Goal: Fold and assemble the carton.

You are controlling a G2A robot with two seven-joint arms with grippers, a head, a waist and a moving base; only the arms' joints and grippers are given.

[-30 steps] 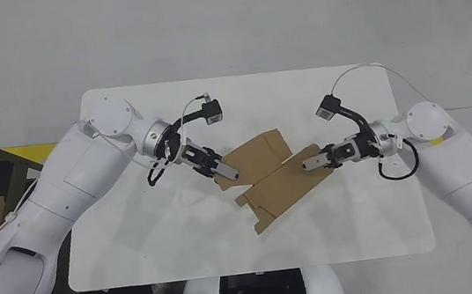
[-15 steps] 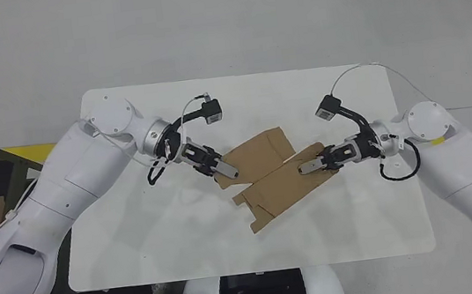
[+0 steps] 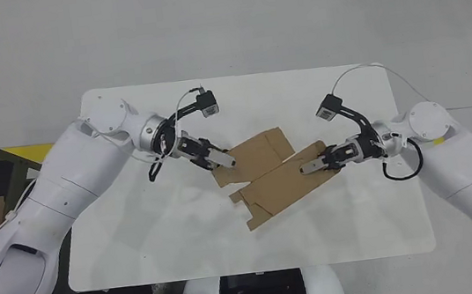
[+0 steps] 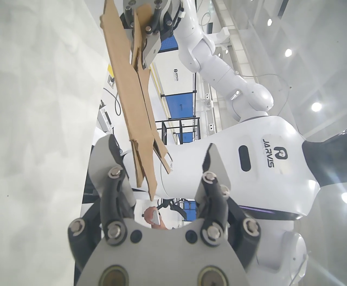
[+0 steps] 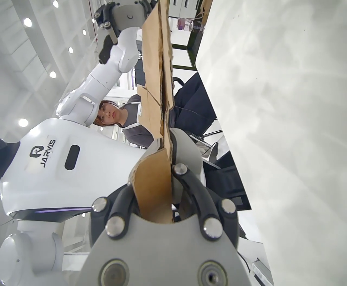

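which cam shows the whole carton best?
Top view: the carton shows its full flattened outline, flaps included. Both wrist views see it nearly edge-on; the right wrist view adds the right tool shut on one end.

Inspection finding: no legible text, number or sign on the carton (image 3: 276, 182) or the table (image 3: 141, 238). The blue panels (image 4: 181, 104) in the room behind carry small white print, too small to make out.

Flat carton (image 5: 154, 67) pinched at one edge in right claw (image 5: 168, 147), running edge-on toward left claw (image 5: 127, 16) at far end; white worktop (image 5: 271, 108) alongside.
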